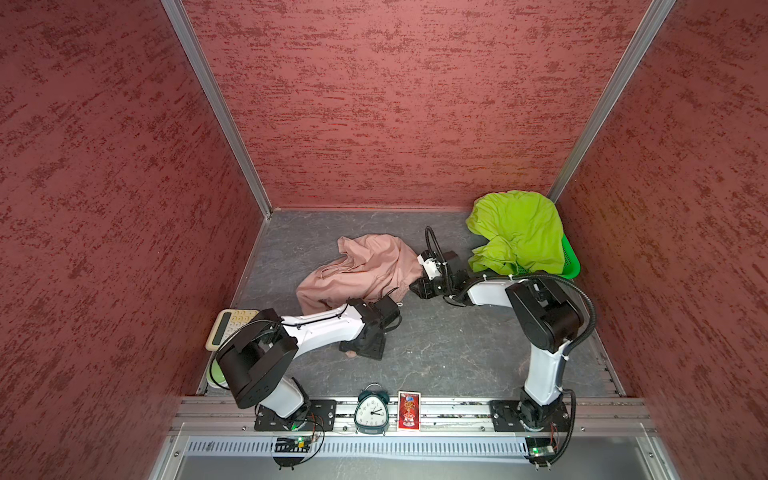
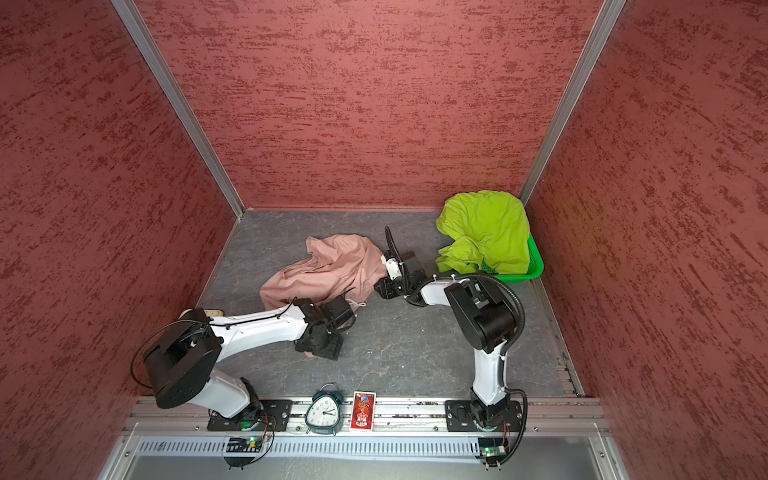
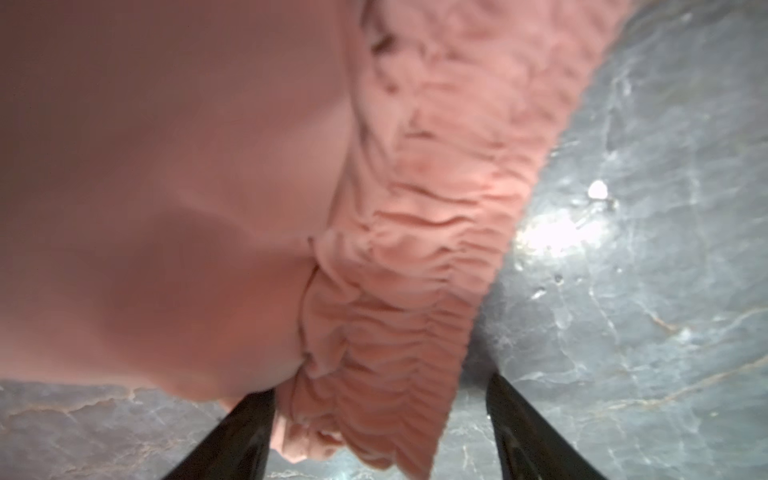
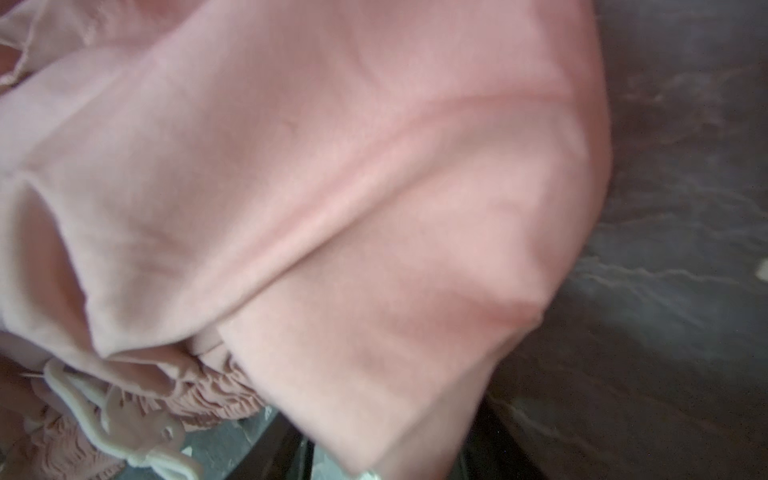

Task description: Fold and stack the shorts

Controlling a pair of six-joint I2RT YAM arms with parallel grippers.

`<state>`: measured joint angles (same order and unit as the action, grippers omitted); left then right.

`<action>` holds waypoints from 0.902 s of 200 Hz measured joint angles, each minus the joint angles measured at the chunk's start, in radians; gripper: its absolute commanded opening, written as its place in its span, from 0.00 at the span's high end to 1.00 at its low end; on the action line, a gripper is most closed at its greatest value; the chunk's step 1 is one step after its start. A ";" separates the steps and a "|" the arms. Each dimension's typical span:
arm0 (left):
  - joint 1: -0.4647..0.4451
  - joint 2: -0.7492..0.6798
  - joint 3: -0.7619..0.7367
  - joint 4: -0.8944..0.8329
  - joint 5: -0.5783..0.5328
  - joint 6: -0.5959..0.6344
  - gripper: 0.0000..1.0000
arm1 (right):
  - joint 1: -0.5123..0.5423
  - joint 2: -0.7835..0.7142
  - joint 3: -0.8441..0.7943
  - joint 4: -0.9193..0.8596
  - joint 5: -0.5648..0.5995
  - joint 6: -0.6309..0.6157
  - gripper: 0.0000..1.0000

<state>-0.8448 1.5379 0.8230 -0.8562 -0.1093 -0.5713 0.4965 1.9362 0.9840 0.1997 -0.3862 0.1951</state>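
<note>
Pink shorts [image 1: 365, 266] lie crumpled mid-frame on the grey surface [image 1: 436, 345] in both top views; lime green shorts [image 1: 515, 232] heap in a basket [image 1: 572, 259] at the surface's upper right. Left pincer [image 3: 380, 386] stands apart, straddling the pink gathered waistband [image 3: 415, 291]. Right pincer [image 4: 386, 453] is at the pink cloth's right edge; fabric hides whether it grips.

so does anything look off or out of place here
Nothing damaged or spilled. The lime green shorts are heaped over the green basket, hanging over its rim, and the pink shorts lie crumpled in the middle. A calculator sits half under the left arm.
</note>
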 measured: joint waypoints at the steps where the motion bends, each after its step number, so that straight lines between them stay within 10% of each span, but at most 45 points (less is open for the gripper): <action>1: 0.001 0.000 0.000 0.000 0.000 0.003 0.62 | 0.000 0.000 0.000 0.001 0.000 0.002 0.68; 39: 0.029 -0.015 -0.003 0.003 -0.008 0.012 1.00 | 0.000 0.002 0.008 0.044 -0.024 0.011 1.00; 103: 0.100 -0.131 0.052 -0.054 0.011 0.086 1.00 | 0.000 -0.134 0.010 -0.080 0.004 -0.002 1.00; 157: 0.249 -0.312 0.214 -0.106 0.110 0.174 1.00 | 0.011 -0.364 -0.040 -0.246 0.083 -0.056 0.45; 180: 0.325 -0.316 0.257 -0.129 0.138 0.214 1.00 | 0.090 -0.440 -0.114 -0.274 0.167 -0.091 0.36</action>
<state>-0.5194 1.2221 1.0805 -0.9852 0.0292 -0.3573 0.5865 1.4960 0.8703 -0.0742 -0.2188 0.1043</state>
